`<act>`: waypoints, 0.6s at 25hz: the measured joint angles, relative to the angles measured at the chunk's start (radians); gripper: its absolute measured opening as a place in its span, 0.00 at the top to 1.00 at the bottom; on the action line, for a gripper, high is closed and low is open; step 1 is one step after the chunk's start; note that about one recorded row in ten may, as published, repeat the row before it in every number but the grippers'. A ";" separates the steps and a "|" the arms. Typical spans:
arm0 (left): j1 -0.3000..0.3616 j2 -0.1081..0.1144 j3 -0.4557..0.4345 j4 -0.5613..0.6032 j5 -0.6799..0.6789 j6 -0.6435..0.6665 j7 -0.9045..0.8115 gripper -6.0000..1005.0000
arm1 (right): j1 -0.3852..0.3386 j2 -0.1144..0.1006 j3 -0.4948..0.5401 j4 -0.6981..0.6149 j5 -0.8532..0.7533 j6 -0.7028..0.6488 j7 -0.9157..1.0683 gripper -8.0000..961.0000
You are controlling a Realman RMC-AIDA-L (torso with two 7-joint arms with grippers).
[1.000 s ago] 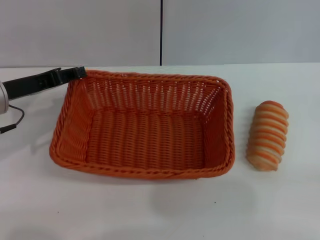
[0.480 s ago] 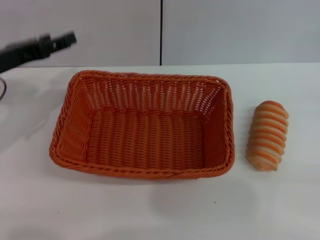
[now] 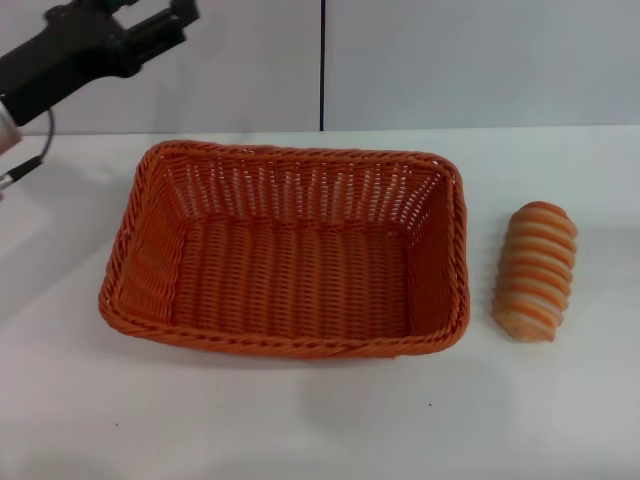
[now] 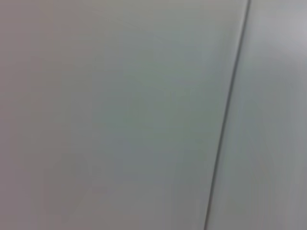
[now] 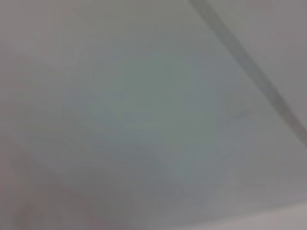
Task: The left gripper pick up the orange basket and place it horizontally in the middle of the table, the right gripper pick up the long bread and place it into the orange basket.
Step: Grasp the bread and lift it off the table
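the left gripper (image 3: 178,17) is matte black, with two slender straight fingers (image 3: 160,16) projecting from a blocky, angular black housing. behind it runs a thick black arm link (image 3: 45,72). a sliver of silver cylindrical segment (image 3: 5,130) shows at the frame edge, with a thin black cable (image 3: 40,150) looping beside it.

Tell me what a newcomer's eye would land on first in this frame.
The big orange basket dominates, sitting empty in the middle of the white table. Next comes the striped long bread, lying on the table apart from the basket on the robot's right. The left gripper hangs raised above the table's far left corner, fingers open and holding nothing.
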 joint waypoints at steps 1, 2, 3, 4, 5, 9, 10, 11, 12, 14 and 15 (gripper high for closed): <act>-0.013 0.001 0.006 -0.027 -0.023 0.004 0.026 0.19 | 0.000 0.000 0.000 0.000 0.000 0.000 0.000 0.46; -0.023 0.002 0.009 -0.047 -0.042 0.008 0.048 0.19 | 0.023 -0.008 -0.002 -0.002 -0.048 -0.018 0.008 0.46; -0.031 0.002 0.010 -0.063 -0.051 0.013 0.061 0.19 | 0.046 -0.015 -0.011 0.004 -0.085 -0.022 0.016 0.46; -0.047 0.000 0.012 -0.087 -0.064 0.024 0.080 0.19 | 0.088 -0.024 -0.032 0.029 -0.148 -0.023 0.029 0.46; -0.047 0.000 0.012 -0.087 -0.064 0.024 0.080 0.19 | 0.088 -0.024 -0.032 0.029 -0.148 -0.023 0.029 0.46; -0.065 -0.002 0.042 -0.104 -0.098 0.038 0.102 0.19 | 0.158 -0.013 -0.064 0.079 -0.167 0.037 0.031 0.46; -0.065 -0.002 0.042 -0.104 -0.098 0.038 0.102 0.19 | 0.158 -0.013 -0.064 0.079 -0.167 0.037 0.031 0.46; -0.066 -0.002 0.050 -0.105 -0.111 0.039 0.116 0.19 | 0.170 -0.011 -0.079 0.098 -0.167 0.058 0.026 0.46; -0.067 -0.002 0.055 -0.108 -0.124 0.039 0.128 0.19 | 0.184 -0.008 -0.101 0.124 -0.167 0.086 0.017 0.47; -0.067 -0.002 0.065 -0.118 -0.150 0.040 0.149 0.19 | 0.215 0.015 -0.141 0.179 -0.164 0.167 -0.037 0.47; -0.068 -0.002 0.071 -0.123 -0.163 0.042 0.158 0.19 | 0.215 0.015 -0.141 0.179 -0.164 0.167 -0.037 0.47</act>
